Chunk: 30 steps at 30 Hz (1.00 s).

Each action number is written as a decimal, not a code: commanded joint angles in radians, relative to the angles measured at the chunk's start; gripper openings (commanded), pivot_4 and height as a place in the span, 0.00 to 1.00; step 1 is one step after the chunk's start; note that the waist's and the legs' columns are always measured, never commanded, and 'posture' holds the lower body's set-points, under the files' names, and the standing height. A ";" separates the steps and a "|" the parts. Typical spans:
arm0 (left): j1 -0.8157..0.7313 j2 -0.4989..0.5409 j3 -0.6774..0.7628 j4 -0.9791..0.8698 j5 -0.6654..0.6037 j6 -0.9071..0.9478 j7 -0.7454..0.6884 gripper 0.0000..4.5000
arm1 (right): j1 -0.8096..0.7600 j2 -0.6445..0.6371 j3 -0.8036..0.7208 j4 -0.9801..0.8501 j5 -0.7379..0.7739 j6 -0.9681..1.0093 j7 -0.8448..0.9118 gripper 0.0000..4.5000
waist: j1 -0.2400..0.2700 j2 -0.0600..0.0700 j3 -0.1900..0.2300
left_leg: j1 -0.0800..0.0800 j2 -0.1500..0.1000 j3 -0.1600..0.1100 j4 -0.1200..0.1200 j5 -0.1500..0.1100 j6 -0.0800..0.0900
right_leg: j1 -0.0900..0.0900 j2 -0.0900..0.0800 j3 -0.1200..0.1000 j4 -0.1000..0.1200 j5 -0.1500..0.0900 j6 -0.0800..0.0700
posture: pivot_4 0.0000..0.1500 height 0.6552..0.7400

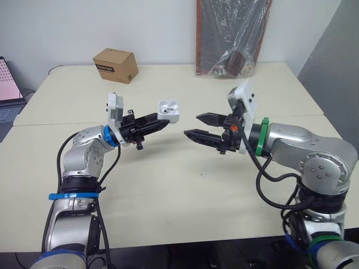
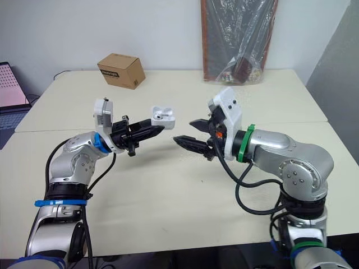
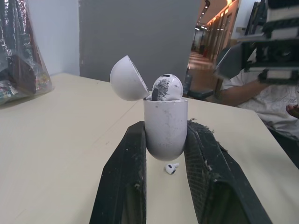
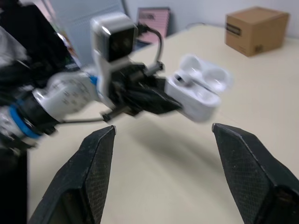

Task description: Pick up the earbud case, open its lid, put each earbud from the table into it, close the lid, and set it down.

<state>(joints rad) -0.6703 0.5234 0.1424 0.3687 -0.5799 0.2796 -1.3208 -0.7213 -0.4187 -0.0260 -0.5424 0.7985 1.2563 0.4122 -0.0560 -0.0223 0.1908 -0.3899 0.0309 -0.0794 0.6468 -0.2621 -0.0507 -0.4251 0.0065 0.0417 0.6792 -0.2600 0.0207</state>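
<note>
My left gripper [image 1: 164, 121] is shut on the white earbud case [image 1: 168, 111], holding it above the table with its lid [image 3: 128, 78] swung open. One earbud [image 3: 167, 87] sits in the case; in the right wrist view the case [image 4: 198, 93] shows one bud seated and the other socket looks empty. Another white earbud [image 3: 171, 168] lies on the table below the case. My right gripper [image 1: 192, 125] hovers open and empty just right of the case, fingertips pointing at it, a short gap between them.
A brown cardboard box [image 1: 115, 65] stands at the back left of the table. A black plastic-wrapped pack [image 1: 233, 36] leans on the wall at the back right. A pink screen [image 1: 7, 81] sits at the far left. A seated person [image 3: 261, 95] is beyond the table.
</note>
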 commanded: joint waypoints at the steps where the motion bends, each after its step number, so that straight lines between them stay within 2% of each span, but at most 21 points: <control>1: 0.000 0.006 0.031 -0.001 -0.042 0.016 -0.037 0.18 | 0.026 -0.132 0.144 0.023 -0.130 -0.077 0.044 0.76 | 0.000 0.000 0.000 | 0.000 0.000 0.000 0.000 0.000 0.000 | 0.000 0.000 0.000 0.000 0.000 0.001 | 1.00 1.00; 4: 0.019 0.003 0.035 0.005 -0.056 0.019 -0.076 0.18 | 0.039 -0.252 0.294 0.102 -0.259 -0.128 0.076 0.76 | 0.000 0.000 0.000 | 0.000 0.000 0.000 0.000 0.000 0.000 | 0.000 0.000 0.000 -0.001 -0.001 0.001 | 1.00 1.00; 8: 0.047 -0.004 0.038 -0.001 -0.075 0.019 -0.124 0.18 | 0.046 -0.291 0.388 0.219 -0.390 -0.231 0.103 0.76 | 0.000 0.000 0.000 | 0.000 0.000 0.001 0.000 0.000 0.000 | 0.000 0.000 0.001 -0.001 -0.001 0.001 | 1.00 1.00; 16: 0.087 -0.010 0.040 -0.040 -0.086 0.017 -0.147 0.18 | 0.031 -0.239 0.400 0.392 -0.509 -0.315 0.138 0.76 | 0.001 0.000 0.000 | 0.000 0.000 0.001 0.000 0.000 0.000 | 0.000 0.000 0.001 -0.001 0.000 0.000 | 1.00 1.00; 28: 0.112 0.005 0.046 -0.097 -0.105 0.045 -0.140 0.18 | 0.033 -0.155 0.385 0.494 -0.562 -0.318 0.199 0.76 | 0.002 0.000 0.000 | 0.000 0.000 0.001 0.001 0.000 0.000 | 0.000 0.000 0.001 0.000 0.000 0.000 | 1.00 1.00; 30: 0.113 0.005 0.046 -0.104 -0.110 0.050 -0.137 0.18 | 0.033 -0.147 0.378 0.502 -0.567 -0.314 0.199 0.69 | 0.001 0.000 0.000 | 0.001 0.000 0.001 0.001 0.000 0.000 | 0.000 0.000 0.001 0.000 0.000 0.000 | 1.00 1.00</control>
<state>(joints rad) -0.5535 0.5172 0.1633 0.3096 -0.6616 0.3264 -1.4539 -0.6777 -0.5739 0.3713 -0.0387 0.2454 0.9466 0.6070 -0.0546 -0.0228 0.1907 -0.3886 0.0309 -0.0788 0.6473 -0.2620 -0.0508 -0.4245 0.0067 0.0424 0.6796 -0.2598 0.0204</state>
